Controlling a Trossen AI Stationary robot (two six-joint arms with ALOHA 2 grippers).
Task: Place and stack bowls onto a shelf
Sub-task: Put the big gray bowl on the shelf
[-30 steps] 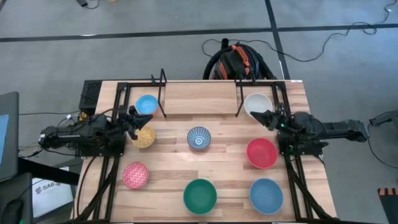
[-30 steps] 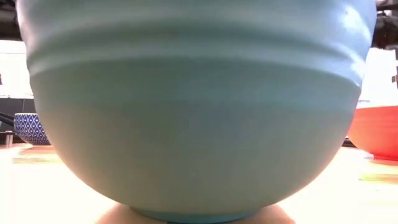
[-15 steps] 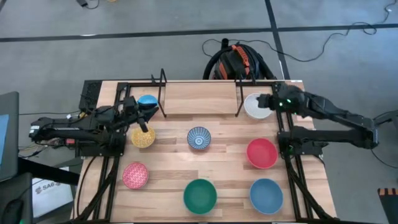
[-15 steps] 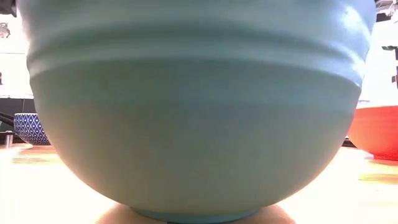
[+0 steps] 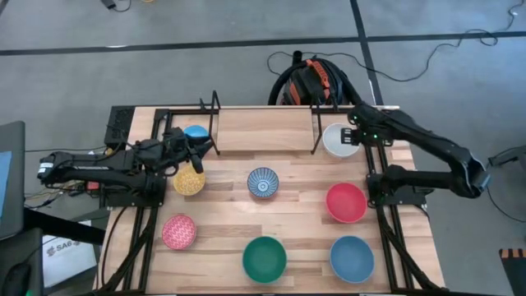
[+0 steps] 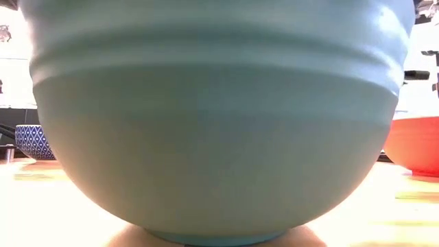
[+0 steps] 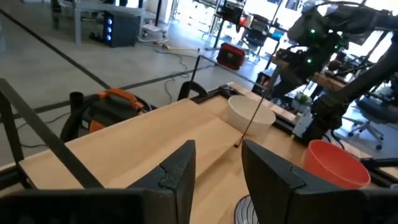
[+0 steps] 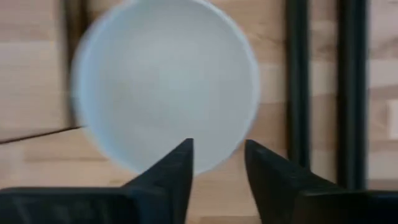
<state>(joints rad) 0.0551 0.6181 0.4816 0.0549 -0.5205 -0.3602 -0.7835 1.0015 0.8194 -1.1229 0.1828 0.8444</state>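
Note:
Eight bowls rest on their bases on the wooden table. The light blue bowl (image 5: 194,132) and the white bowl (image 5: 337,141) flank the shelf (image 5: 215,123), a black rod rack at the far edge. The yellow (image 5: 188,182), patterned (image 5: 263,182), red (image 5: 346,202), pink speckled (image 5: 178,232), green (image 5: 264,257) and blue (image 5: 352,257) bowls lie nearer. My left gripper (image 7: 217,152) is open and level beside the light blue bowl, with nothing between its fingers. My right gripper (image 8: 217,149) is open, pointing down over the near rim of the white bowl (image 8: 165,87).
One bowl (image 6: 212,123) stands right before the low camera and hides most of the table there. Black arm-mount rails (image 5: 386,238) run along both table sides. A black and orange bag (image 5: 312,80) lies beyond the far edge. Bare wood lies between the shelf posts.
My right arm has swung toward the far edge and drawn back a little. Its gripper has tipped from level to pointing down over the white bowl. My left gripper has risen and gone a little toward the table's right, by the light blue bowl. No bowl has moved.

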